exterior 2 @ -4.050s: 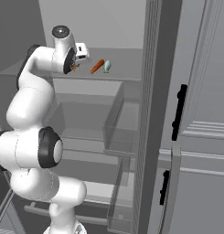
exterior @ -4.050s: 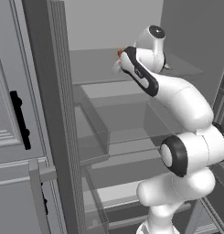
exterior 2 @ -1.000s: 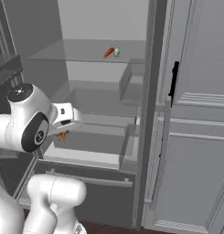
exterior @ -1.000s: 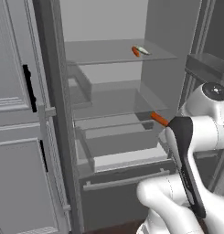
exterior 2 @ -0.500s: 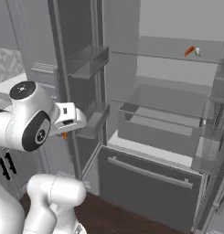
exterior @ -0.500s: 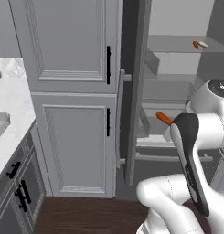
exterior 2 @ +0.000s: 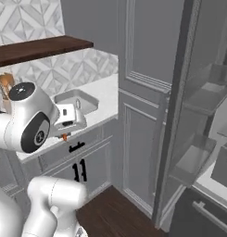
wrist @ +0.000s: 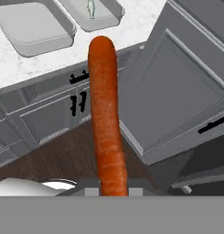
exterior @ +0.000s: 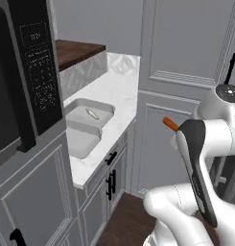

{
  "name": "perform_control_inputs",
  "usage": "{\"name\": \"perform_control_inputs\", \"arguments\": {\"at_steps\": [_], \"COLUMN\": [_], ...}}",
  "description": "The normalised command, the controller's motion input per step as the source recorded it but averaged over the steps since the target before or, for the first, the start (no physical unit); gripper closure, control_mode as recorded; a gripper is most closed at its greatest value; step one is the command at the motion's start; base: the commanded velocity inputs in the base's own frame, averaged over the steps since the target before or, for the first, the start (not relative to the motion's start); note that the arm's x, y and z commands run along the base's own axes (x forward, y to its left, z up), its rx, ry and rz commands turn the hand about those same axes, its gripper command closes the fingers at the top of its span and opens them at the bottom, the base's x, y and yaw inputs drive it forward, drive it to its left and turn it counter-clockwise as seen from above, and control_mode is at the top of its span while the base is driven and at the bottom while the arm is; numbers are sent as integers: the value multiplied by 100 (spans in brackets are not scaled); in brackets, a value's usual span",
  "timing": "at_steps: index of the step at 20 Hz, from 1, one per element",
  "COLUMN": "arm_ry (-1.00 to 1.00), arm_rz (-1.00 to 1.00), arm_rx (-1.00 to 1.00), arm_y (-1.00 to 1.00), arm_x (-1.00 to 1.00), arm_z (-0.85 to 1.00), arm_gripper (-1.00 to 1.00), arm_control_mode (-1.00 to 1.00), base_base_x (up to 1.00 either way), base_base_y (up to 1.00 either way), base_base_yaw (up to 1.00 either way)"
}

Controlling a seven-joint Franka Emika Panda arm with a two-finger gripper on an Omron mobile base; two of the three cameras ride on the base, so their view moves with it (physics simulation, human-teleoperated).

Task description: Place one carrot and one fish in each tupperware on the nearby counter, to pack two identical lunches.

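Note:
My gripper (wrist: 112, 186) is shut on a slim orange carrot (wrist: 105, 114), whose tip points toward the white marbled counter (wrist: 22, 68). Two clear tupperware stand there side by side. One tupperware (wrist: 35, 23) is empty. The other tupperware (wrist: 111, 18) holds a pale fish (wrist: 91, 8). In the left base view the carrot (exterior: 170, 124) pokes out beside my arm, to the right of the counter (exterior: 114, 91), where the fish (exterior: 91, 114) lies in the farther tupperware (exterior: 90, 102) behind the nearer one (exterior: 78, 141). In the right base view the gripper (exterior 2: 65, 134) hangs in front of the counter edge.
A black microwave (exterior: 23, 86) stands close at the left. A dark wooden shelf (exterior 2: 40, 48) runs above the counter. Tall grey cabinet doors (exterior: 186, 72) rise right of the counter, and the open fridge (exterior 2: 203, 115) is further right. Black handles (exterior: 111, 185) mark the lower cabinets.
The whole picture has swung from the open fridge to the counter, so the base has moved. The carrot stays gripped throughout.

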Motion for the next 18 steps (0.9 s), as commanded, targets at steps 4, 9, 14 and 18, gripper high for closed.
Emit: {"name": "perform_control_inputs", "arguments": {"at_steps": [4, 9, 14, 18], "arm_ry": [0, 0, 0, 5], "arm_rz": [0, 0, 0, 17], "arm_rx": [0, 0, 0, 0], "arm_y": [0, 0, 0, 11], "arm_x": [0, 0, 0, 50], "arm_z": [0, 0, 0, -27], "arm_gripper": [100, 100, 100, 100], "arm_control_mode": [100, 100, 100, -100], "base_base_x": [87, 100, 100, 50], "base_base_y": [3, 8, 46, 23], "base_base_yaw": [25, 37, 45, 23]}}
